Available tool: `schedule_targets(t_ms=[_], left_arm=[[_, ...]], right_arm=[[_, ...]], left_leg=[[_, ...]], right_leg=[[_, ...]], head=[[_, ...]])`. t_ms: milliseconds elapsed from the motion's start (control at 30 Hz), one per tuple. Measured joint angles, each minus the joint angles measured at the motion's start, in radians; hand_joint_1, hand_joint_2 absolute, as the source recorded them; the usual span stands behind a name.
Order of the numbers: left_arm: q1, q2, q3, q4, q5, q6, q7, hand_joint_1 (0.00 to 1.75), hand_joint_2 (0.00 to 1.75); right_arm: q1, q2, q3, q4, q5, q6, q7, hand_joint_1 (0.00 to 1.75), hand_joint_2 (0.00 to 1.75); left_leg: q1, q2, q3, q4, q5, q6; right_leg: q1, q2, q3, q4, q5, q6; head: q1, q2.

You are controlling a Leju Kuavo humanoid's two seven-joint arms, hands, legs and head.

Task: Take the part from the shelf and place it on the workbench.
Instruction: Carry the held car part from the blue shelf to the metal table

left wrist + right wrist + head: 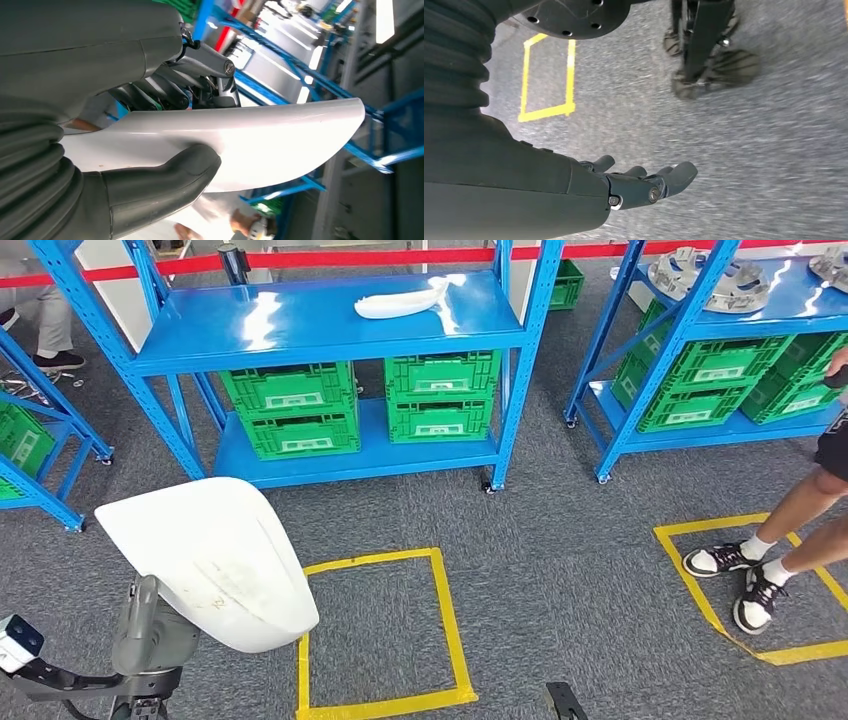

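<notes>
Low on the left of the head view, the left hand (150, 635) holds the part (215, 560), a large white curved shell, above the grey carpet (560, 530). From the left wrist view the grip is plain: the thick grey thumb (165, 177) presses on one face of the part (260, 140) and the darker fingers (170, 92) lie against the other, so the shell is clamped between them and juts out past the hand (150, 135). The right hand (639, 185) hangs over the carpet (774, 150) with its fingers stretched out, a little apart and holding nothing. Ahead stands a blue shelf (330, 350); a second white part (405, 302) lies on its upper board, and 4 green crates (290, 405) sit stacked in 2 pairs on the lower board. Another blue shelf (720, 340) to the right carries grey metal pieces (710, 278) on top and more green crates (720, 375) below. A yellow tape square (380, 635) marks the floor just beside the held part, and a second tape outline (750, 590) lies at the right, where a person's legs and black-and-white shoes (740, 575) stand on it. Red barrier tape (400, 257) runs behind the shelves.
</notes>
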Motion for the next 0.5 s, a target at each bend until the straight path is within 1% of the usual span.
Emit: schedule_targets(t_ms=[33,67,100,133,167,200,233,267,300,333,367,400,433,467,500], left_arm=[[0.014,0.002,0.000,-0.012,-0.009,0.007,0.008,1.75,1.75],[0.028,0.004,0.001,-0.026,-0.015,0.013,0.017,1.75,1.75],[0.041,0.007,0.001,-0.041,-0.017,0.018,0.025,1.75,1.75],[0.052,0.011,0.002,-0.054,-0.014,0.021,0.034,1.75,1.75],[0.060,0.016,0.002,-0.067,-0.010,0.024,0.043,1.75,1.75],[0.064,0.021,0.002,-0.078,-0.006,0.026,0.051,1.75,1.75],[0.064,0.027,0.003,-0.087,-0.003,0.027,0.057,1.75,1.75],[0.063,0.033,0.003,-0.094,-0.002,0.029,0.061,1.75,1.75],[0.062,0.041,0.003,-0.100,-0.003,0.031,0.061,1.75,1.75],[0.062,0.050,0.003,-0.105,-0.005,0.033,0.058,1.75,1.75],[0.062,0.060,0.003,-0.109,-0.007,0.036,0.053,1.75,1.75],[0.063,0.070,0.003,-0.113,-0.008,0.038,0.047,1.75,1.75],[0.063,0.079,0.003,-0.117,-0.007,0.039,0.040,1.75,1.75],[0.065,0.088,0.003,-0.120,-0.004,0.039,0.034,1.75,1.75],[0.067,0.097,0.003,-0.123,-0.001,0.039,0.029,1.75,1.75]], right_arm=[[0.000,0.002,-0.004,0.000,-0.004,0.000,0.006,0.00,1.75],[0.001,0.006,-0.008,0.000,-0.012,0.002,0.007,0.00,1.75],[0.002,0.009,-0.014,0.000,-0.022,0.004,0.004,0.00,1.75],[0.001,0.013,-0.021,0.000,-0.034,0.006,-0.003,0.00,1.75],[0.001,0.018,-0.029,0.000,-0.048,0.008,-0.011,0.00,1.75],[0.001,0.023,-0.037,0.000,-0.059,0.008,-0.018,0.00,1.75],[0.001,0.029,-0.045,0.000,-0.068,0.008,-0.023,0.00,1.75],[0.001,0.034,-0.053,0.000,-0.073,0.007,-0.026,0.00,1.75],[0.001,0.040,-0.058,0.000,-0.075,0.008,-0.029,0.00,1.75],[0.001,0.044,-0.062,0.000,-0.075,0.011,-0.035,0.00,1.75],[0.001,0.048,-0.065,0.000,-0.073,0.016,-0.043,0.00,1.75],[0.001,0.050,-0.066,0.000,-0.069,0.023,-0.054,0.00,1.75],[0.001,0.052,-0.067,0.000,-0.064,0.031,-0.064,0.00,1.75],[0.001,0.053,-0.067,0.000,-0.058,0.037,-0.074,0.00,1.75],[0.001,0.054,-0.067,0.000,-0.052,0.043,-0.080,0.00,1.75]], left_leg=[[0.000,0.001,-0.019,0.005,0.012,-0.002],[0.001,0.002,-0.040,0.011,0.023,-0.005],[0.002,0.002,-0.059,0.020,0.032,-0.008],[0.002,0.002,-0.076,0.028,0.039,-0.013],[0.001,0.002,-0.089,0.036,0.046,-0.019],[0.000,0.002,-0.097,0.041,0.054,-0.025],[0.000,0.002,-0.101,0.041,0.063,-0.031],[0.001,0.002,-0.103,0.039,0.073,-0.038],[0.002,0.001,-0.106,0.036,0.080,-0.045],[0.003,0.000,-0.113,0.041,0.071,-0.051],[0.005,-0.002,-0.123,0.060,0.044,-0.057],[0.006,-0.003,-0.135,0.099,-0.001,-0.062],[0.007,-0.004,-0.149,0.156,-0.056,-0.067],[0.008,-0.005,-0.160,0.221,-0.100,-0.070],[0.008,-0.005,-0.164,0.277,-0.125,-0.072]], right_leg=[[0.000,0.000,0.010,0.028,0.010,0.001],[0.000,0.000,0.037,0.020,0.037,0.000],[-0.001,0.000,0.084,-0.027,0.063,-0.001],[-0.001,0.001,0.140,-0.097,0.069,-0.004],[0.001,0.002,0.193,-0.174,0.059,-0.009],[0.003,0.004,0.229,-0.234,0.043,-0.016],[0.005,0.005,0.244,-0.266,0.028,-0.023],[0.008,0.006,0.244,-0.279,0.027,-0.033],[0.007,0.004,0.236,-0.279,0.036,-0.041],[0.006,0.002,0.227,-0.280,0.048,-0.051],[0.004,0.000,0.217,-0.283,0.060,-0.060],[0.003,-0.002,0.204,-0.284,0.073,-0.067],[0.004,-0.003,0.190,-0.284,0.084,-0.071],[0.006,-0.003,0.175,-0.283,0.096,-0.073],[0.007,-0.004,0.161,-0.281,0.107,-0.073]], head=[[0.000,0.000],[0.000,0.000],[0.000,0.000],[0.000,0.000],[0.000,0.000],[0.000,0.000],[0.001,0.000],[0.001,0.000],[0.002,0.000],[0.001,0.000],[0.000,0.000],[-0.001,0.000],[-0.002,0.000],[-0.003,0.000],[-0.003,0.000]])
